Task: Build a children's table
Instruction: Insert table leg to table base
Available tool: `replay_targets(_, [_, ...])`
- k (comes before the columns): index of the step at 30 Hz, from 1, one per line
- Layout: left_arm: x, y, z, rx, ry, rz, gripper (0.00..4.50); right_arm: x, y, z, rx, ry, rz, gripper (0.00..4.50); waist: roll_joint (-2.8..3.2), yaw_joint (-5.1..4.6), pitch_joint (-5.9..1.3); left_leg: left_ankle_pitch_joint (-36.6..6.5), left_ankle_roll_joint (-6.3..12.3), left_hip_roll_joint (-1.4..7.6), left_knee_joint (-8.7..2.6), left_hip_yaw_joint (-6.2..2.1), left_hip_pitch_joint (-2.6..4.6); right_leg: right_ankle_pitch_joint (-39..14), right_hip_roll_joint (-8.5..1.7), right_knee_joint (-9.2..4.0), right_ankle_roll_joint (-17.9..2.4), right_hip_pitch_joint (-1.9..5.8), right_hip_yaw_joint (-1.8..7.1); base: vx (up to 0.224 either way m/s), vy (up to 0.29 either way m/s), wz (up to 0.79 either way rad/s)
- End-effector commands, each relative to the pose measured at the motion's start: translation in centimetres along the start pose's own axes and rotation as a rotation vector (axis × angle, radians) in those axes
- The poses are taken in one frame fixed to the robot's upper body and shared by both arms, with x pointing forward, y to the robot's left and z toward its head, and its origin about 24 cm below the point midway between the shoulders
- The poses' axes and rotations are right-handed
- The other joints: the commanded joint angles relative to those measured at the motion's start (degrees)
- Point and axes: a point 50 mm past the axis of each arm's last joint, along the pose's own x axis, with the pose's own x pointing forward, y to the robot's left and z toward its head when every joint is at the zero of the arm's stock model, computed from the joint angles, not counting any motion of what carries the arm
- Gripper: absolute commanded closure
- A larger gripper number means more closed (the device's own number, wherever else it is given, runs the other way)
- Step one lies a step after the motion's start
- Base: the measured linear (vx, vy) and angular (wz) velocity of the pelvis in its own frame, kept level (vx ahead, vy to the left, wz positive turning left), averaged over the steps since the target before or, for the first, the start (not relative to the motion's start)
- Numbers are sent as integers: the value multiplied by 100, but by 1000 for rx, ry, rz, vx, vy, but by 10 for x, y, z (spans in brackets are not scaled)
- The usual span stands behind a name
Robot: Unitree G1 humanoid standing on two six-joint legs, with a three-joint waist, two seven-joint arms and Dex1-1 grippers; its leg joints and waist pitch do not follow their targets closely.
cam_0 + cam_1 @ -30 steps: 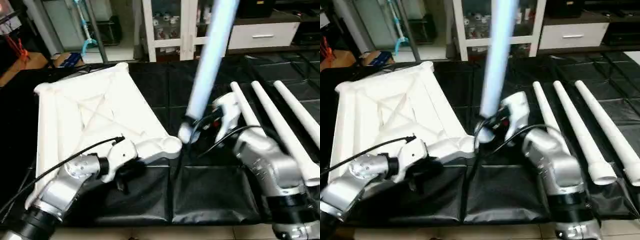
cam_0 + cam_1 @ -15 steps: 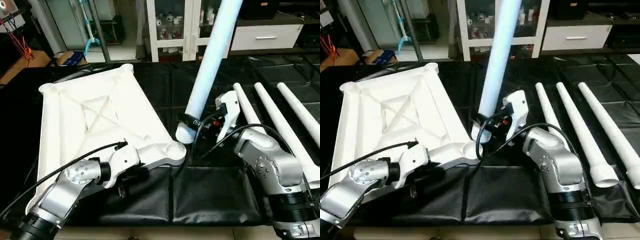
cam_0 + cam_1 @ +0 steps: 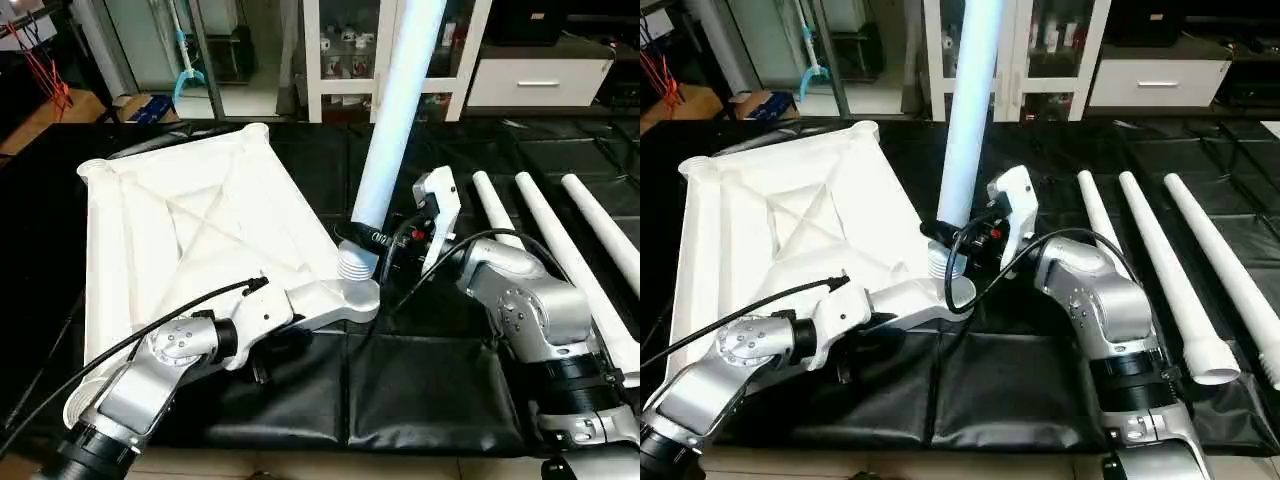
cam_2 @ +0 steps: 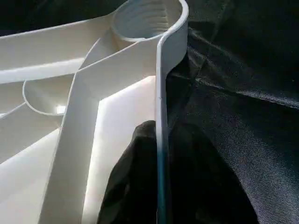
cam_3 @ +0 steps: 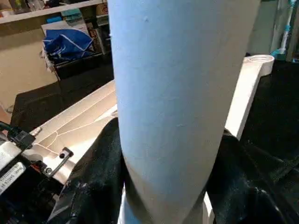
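White tabletop (image 3: 190,240): upside down on black mat (image 3: 430,390), ribs up.
Leg (image 3: 395,110): near upright, threaded end at near corner socket (image 3: 355,295); perhaps not fully seated.
Right gripper (image 3: 372,240): jaws clamped around leg just above threads.
Left gripper (image 4: 159,186): jaws astride tabletop rim; grip tightness unclear.
Spare legs (image 3: 560,250): flat at right.
Risk: tilted leg cross-threading or popping out; tabletop sliding if left hold slackens.

Head stereo overhead, wrist cameras close-up

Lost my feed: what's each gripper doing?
Left gripper: astride white plastic tabletop's rim; grip unclear.
Right gripper: closed on long white tubular leg.
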Motion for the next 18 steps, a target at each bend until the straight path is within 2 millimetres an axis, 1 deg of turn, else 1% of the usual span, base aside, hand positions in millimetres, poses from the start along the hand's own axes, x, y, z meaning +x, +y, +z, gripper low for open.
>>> replay_targets(1, [-3, 3, -6, -4, 52, 6, 367, 2, 1, 10, -31, -25, 17, 259, -65, 2, -352, -1196, 17, 420, -504, -177, 169, -376, -394, -452, -1374, 143, 233, 0, 0, 0])
replay_targets(2, [-3, 5, -7, -7, 55, 12, 383, 2, 0, 10, -29, -24, 17, 259, -64, 0, -349, -1220, 13, 422, -505, -178, 168, -435, -399, -457, -1369, 145, 234, 0, 0, 0])
replay_targets(4, [-3, 7, -8, -9, 62, 13, 383, 2, -1, 7, -35, -13, 17, 259, -57, -6, -347, -1276, -3, 423, -506, -178, 175, -518, -396, -463, -1365, 136, 236, 0, 0, 0])
replay_targets(5, [-3, 8, -8, -14, 67, 3, 395, 1, -4, 3, -44, 1, 10, 259, -63, -6, -342, -1347, -31, 420, -507, -174, 179, -609, -396, -474, -1372, 127, 238, 0, 0, 0])
replay_targets(6, [-3, 8, -8, -13, 68, 0, 395, 1, -4, 3, -46, 4, 8, 259, -63, -6, -342, -1347, -31, 420, -507, -174, 179, -609, -396, -474, -1372, 127, 238, 0, 0, 0])
replay_targets(8, [-3, 8, -8, -9, 70, -7, 425, 1, -5, 2, -49, 7, 3, 259, -68, -15, -338, -1378, -64, 423, -518, -183, 172, -695, -396, -478, -1358, 133, 236, 0, 0, 0])
replay_targets(9, [-3, 8, -7, -13, 68, -10, 425, 1, -7, 1, -41, 4, -7, 259, -66, -16, -341, -1368, -64, 423, -517, -183, 172, -671, -395, -473, -1359, 134, 236, 0, 0, 0])
replay_targets(10, [-3, 8, -7, -13, 68, -10, 440, 1, -7, 1, -41, 4, -8, 259, -39, -19, -341, -1365, -67, 423, -515, -185, 175, -649, -396, -471, -1359, 130, 238, 0, 0, 0])
replay_targets(11, [-2, 7, -5, -9, 64, -30, 446, 2, -12, -3, 20, 0, -3, 259, -30, -36, -353, -1365, -75, 418, -510, -182, 183, -545, -386, -464, -1396, 126, 233, 0, 0, 0])
replay_targets(12, [-2, 7, -5, -9, 64, -30, 446, 2, -12, -3, 20, 0, -3, 259, -30, -36, -353, -1365, -75, 418, -510, -182, 183, -545, -386, -464, -1396, 126, 233, 0, 0, 0])
replay_targets(14, [-1, 7, -5, -6, 63, -40, 446, 2, -14, -5, 46, -1, 5, 259, -35, -24, -356, -1321, -29, 417, -497, -174, 178, -416, -397, -464, -1480, 141, 234, 0, 0, 0])
replay_targets(15, [1, 6, -3, 6, 66, -57, 446, 1, -16, -9, 82, 9, 28, 259, -35, -26, -367, -1250, 5, 419, -491, -175, 175, -297, -389, -446, -1490, 150, 228, 0, 0, 0])
replay_targets(16, [1, 6, -3, 6, 66, -57, 446, 1, -16, -9, 82, 9, 28, 259, -35, -23, -368, -1223, 22, 421, -490, -175, 175, -243, -389, -445, -1504, 153, 226, 0, 0, 0])
replay_targets(17, [1, 5, -3, 14, 71, -57, 446, 1, -17, -9, 86, 10, 26, 259, -37, -14, -378, -1071, 79, 422, -481, -172, 167, -42, -383, -424, -1526, 162, 217, 0, 0, 0])
replay_targets(18, [3, 5, -3, 26, 76, -60, 446, 0, -19, -10, 94, 10, 24, 259, -27, -13, -375, -1067, 97, 423, -479, -171, 171, -25, -384, -427, -1533, 156, 217, 0, 0, 0])
